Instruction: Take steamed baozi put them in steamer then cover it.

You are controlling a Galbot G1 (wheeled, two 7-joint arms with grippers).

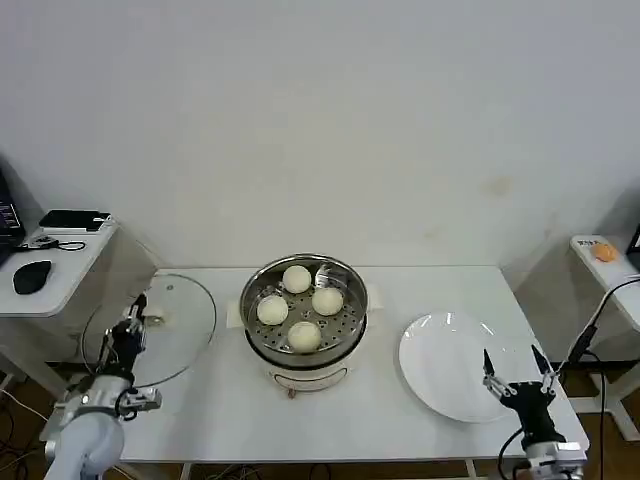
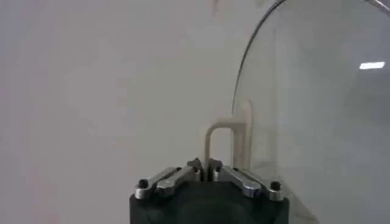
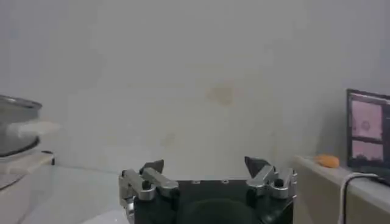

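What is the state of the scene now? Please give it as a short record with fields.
baozi: four steamed baozi inside the steamer
cover: glass cover off the steamer, at its left side, handle gripped
left gripper: left gripper shut on the cover handle
right gripper: right gripper open, over the near edge of the white plate
not yet done: covering the steamer

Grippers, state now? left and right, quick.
Left gripper: shut on the cover handle.
Right gripper: open, empty, by the white plate.
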